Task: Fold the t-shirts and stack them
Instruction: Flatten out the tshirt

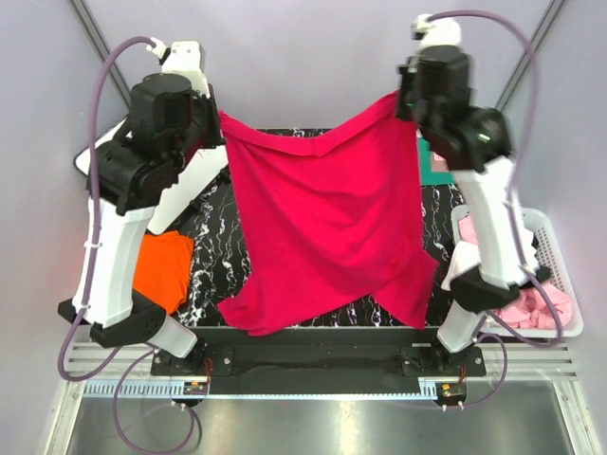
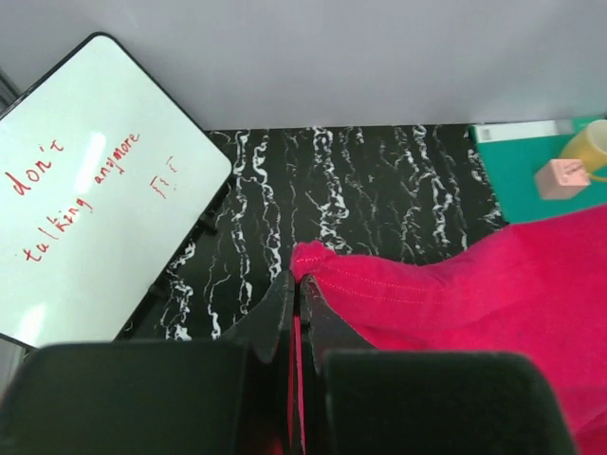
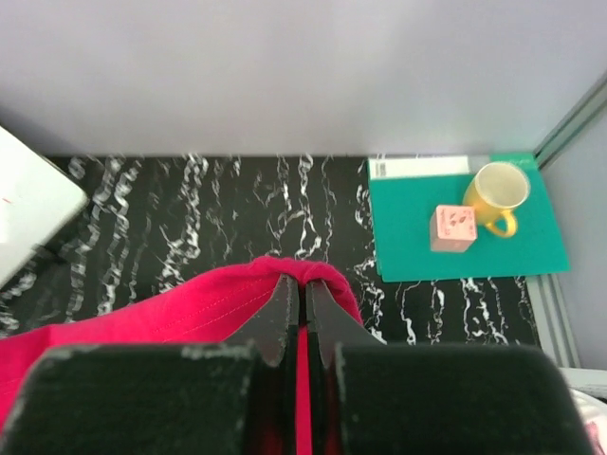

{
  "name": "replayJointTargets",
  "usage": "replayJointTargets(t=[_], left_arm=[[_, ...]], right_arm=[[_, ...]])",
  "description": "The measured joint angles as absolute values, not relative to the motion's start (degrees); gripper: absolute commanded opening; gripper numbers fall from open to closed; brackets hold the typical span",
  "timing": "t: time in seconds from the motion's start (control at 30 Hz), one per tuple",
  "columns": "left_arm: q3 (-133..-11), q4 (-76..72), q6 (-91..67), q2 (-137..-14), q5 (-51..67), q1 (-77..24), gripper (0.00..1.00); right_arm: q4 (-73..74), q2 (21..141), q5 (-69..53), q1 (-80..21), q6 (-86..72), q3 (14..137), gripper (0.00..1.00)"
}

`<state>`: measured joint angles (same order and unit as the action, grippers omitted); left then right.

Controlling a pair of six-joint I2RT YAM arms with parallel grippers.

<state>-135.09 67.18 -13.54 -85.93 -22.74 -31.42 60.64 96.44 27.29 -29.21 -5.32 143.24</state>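
Observation:
A large magenta-red t-shirt [image 1: 322, 218] hangs spread between both raised arms above the black marbled table [image 1: 213, 275]. My left gripper [image 2: 297, 284] is shut on its left hem corner [image 2: 318, 261]. My right gripper [image 3: 304, 286] is shut on its right hem corner [image 3: 313, 270]. The shirt's sleeves droop toward the table's near edge. An orange t-shirt [image 1: 163, 268] lies on the table at the left, partly under the left arm. Pale pink t-shirts [image 1: 542, 306] lie in the white basket [image 1: 548, 227] at the right.
A whiteboard [image 2: 85, 190] with red writing leans at the far left of the table. A green mat [image 3: 465, 218] at the far right corner carries a yellow mug [image 3: 498, 194] and a small pink cube [image 3: 452, 227]. Grey walls enclose the cell.

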Motion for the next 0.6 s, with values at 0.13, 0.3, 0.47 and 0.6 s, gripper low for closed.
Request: replayJointTargets(t=[0.13,0.3,0.47,0.6], left_arm=[[-133.3,65.5,-13.6,-88.8,-22.5,-27.7,0.0],[-126.1,61.3,-15.3,-93.0,-22.4,-24.0,0.0],[-111.2,58.3,-19.6,-92.5,-22.1,-23.2,0.0],[-98.2,57.7,-24.8,-89.4,-22.9,-22.3,0.0]], right_arm=[[58.8,107.0,26.7,-28.6,-5.2,143.2,0.0],[57.2,123.2,22.1,-27.0,-6.2,148.7,0.01],[55.1,138.9,10.2,-26.8,-9.4,158.9,0.09],[53.5,143.4,1.7,-27.9,-11.1,157.4,0.11]])
